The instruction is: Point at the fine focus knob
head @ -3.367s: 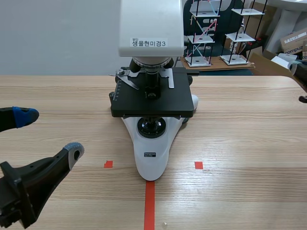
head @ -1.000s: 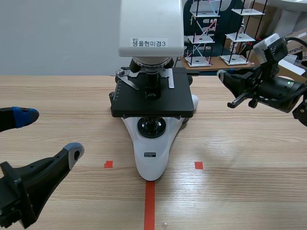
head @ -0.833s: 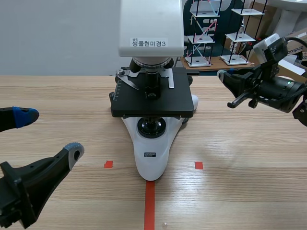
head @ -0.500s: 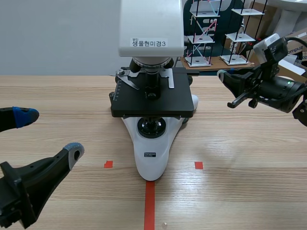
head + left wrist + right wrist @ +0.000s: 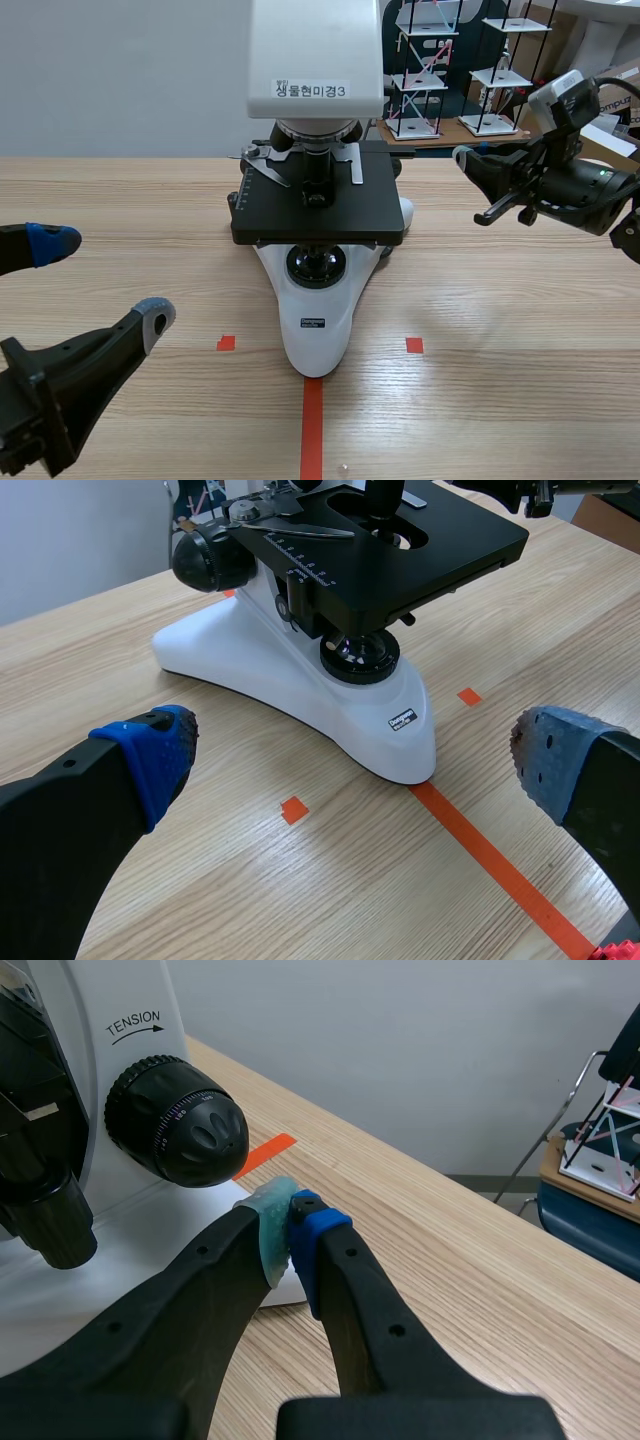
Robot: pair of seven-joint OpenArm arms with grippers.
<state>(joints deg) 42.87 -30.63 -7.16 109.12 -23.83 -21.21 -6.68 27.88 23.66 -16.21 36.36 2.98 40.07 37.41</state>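
The left gripper (image 5: 102,279) hangs low over the counter (image 5: 500,300) — fingers spread wide, holding nothing. The microscope (image 5: 316,300) stands at the middle. On its right side sits the fine focus knob (image 5: 205,1135) — the right gripper (image 5: 290,1222), fingers pressed together on nothing, points at it from just beside.

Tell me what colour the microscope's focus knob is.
The focus knob is black with fine white scale marks around it; best seen in the right wrist view.

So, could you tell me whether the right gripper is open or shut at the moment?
Shut. In the right wrist view, the right gripper has its two pads pressed together with nothing between them, tips close to the focus knob.
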